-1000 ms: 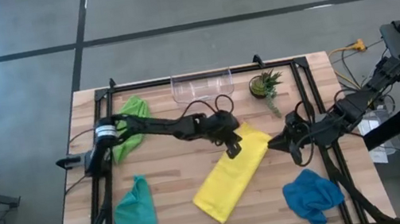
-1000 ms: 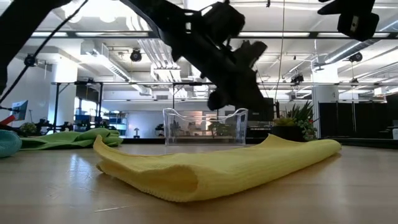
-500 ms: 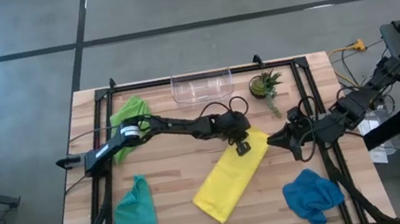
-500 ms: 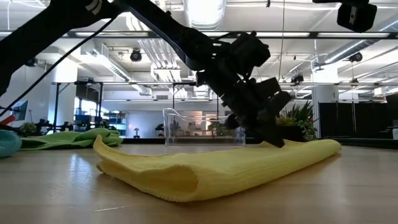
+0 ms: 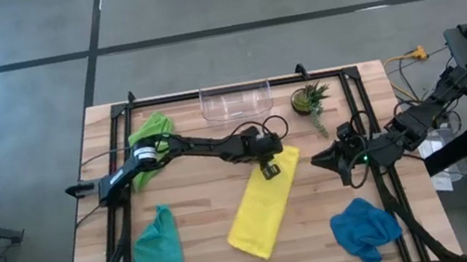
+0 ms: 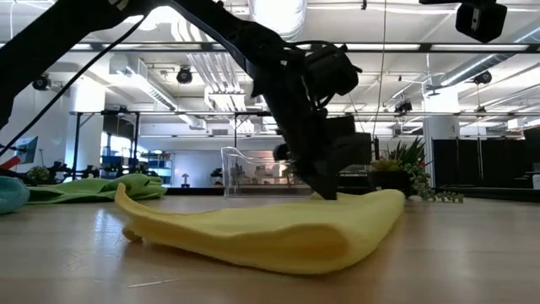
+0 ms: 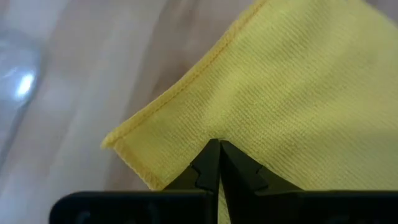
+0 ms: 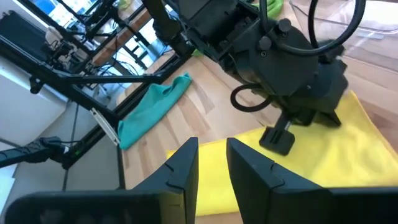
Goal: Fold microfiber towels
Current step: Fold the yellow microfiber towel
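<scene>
The yellow towel (image 5: 264,203) lies folded in a long strip on the table's middle, slanting from near-left to far-right. My left gripper (image 5: 270,170) is shut, its tips down on the strip's far end; the low view shows that gripper (image 6: 325,191) too. My right gripper (image 5: 323,162) hovers to the right of the towel, open by a narrow gap (image 8: 212,167), with nothing between its fingers. The lime green towel (image 5: 151,134), the teal towel (image 5: 157,256) and the blue towel (image 5: 364,228) lie bunched on the table. My left gripper presses its shut fingertips (image 7: 217,149) down on the yellow towel's top layer, a little in from the far corner (image 7: 111,142). The fingers slant down from the table's left. The towel lies flat on the table under them.
A clear plastic bin (image 5: 236,99) and a small potted plant (image 5: 310,98) stand at the far edge. Black frame rails (image 5: 114,150) run along the table's left and right sides. Bare wood shows between the yellow towel and the blue one.
My left gripper has come down, tipped steeper, and landed on the yellow towel's far end. It has then slid that end toward the table's left edge. The towel's near end has stayed in place, so the strip lies more steeply.
</scene>
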You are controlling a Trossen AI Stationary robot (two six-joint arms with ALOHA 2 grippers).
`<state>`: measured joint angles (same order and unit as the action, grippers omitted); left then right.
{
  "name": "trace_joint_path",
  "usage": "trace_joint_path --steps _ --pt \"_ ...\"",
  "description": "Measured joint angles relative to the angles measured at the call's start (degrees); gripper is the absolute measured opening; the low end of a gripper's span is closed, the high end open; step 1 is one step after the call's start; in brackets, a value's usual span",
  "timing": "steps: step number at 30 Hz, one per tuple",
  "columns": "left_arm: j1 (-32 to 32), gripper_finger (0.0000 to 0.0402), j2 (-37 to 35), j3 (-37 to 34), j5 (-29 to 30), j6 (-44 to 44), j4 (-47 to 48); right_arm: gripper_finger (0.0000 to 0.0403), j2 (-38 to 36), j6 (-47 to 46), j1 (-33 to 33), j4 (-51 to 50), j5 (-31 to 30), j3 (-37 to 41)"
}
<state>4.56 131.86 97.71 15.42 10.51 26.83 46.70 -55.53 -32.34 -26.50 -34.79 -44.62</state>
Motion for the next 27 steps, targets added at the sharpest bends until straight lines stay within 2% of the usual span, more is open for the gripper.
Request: trace_joint_path --steps 3,9,14,22,27 --pt "-0.1 0.0 -0.4 -0.6 3.5 2.3 3.8 0.0079 0.0 0.0 0.0 0.0 0.0 0.0" --pt "-0.2 0.0 -1.9 -1.4 6.1 2.9 12.1 0.0079 0.0 0.5 0.0 0.2 0.0 0.0" --pt "-0.2 0.0 -2.5 -1.5 7.2 7.1 21.1 0.0079 0.0 1.4 0.0 0.7 -0.2 0.0" --pt "-1.7 0.0 -4.6 -1.8 7.2 8.9 26.2 0.0079 0.0 3.5 0.0 1.9 -1.9 0.0" --pt "-2.4 0.0 -7.8 -2.1 9.2 10.1 28.0 0.0079 0.0 3.8 0.0 2.2 -2.5 0.0"
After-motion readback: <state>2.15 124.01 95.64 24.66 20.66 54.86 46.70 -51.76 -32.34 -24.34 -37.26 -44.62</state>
